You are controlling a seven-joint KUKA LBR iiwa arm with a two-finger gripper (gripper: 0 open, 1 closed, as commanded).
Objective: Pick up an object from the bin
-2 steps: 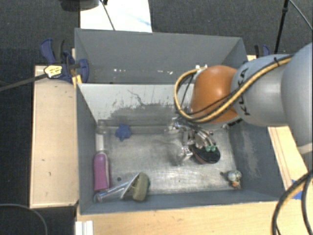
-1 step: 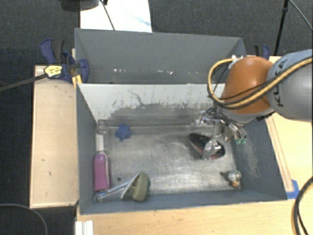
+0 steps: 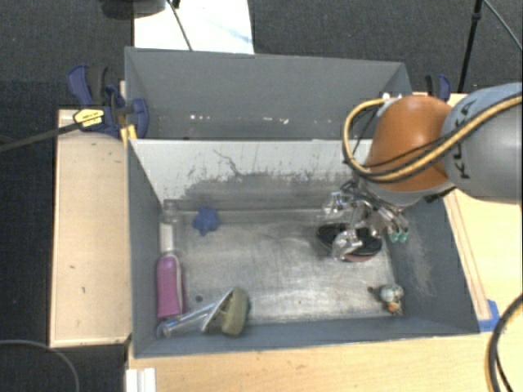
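We see a pink bottle (image 3: 169, 286) lying at the left, a small blue piece (image 3: 206, 220) farther back, an olive-headed brush (image 3: 229, 312) near the bottle's lower end, and a small multicoloured toy (image 3: 391, 296) well apart at the right.

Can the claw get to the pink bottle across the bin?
Probably yes. The pink plastic bottle lies uncovered, and the grey metal bin floor between it and the claw is bare. The bin wall close beside it might crowd the claw.
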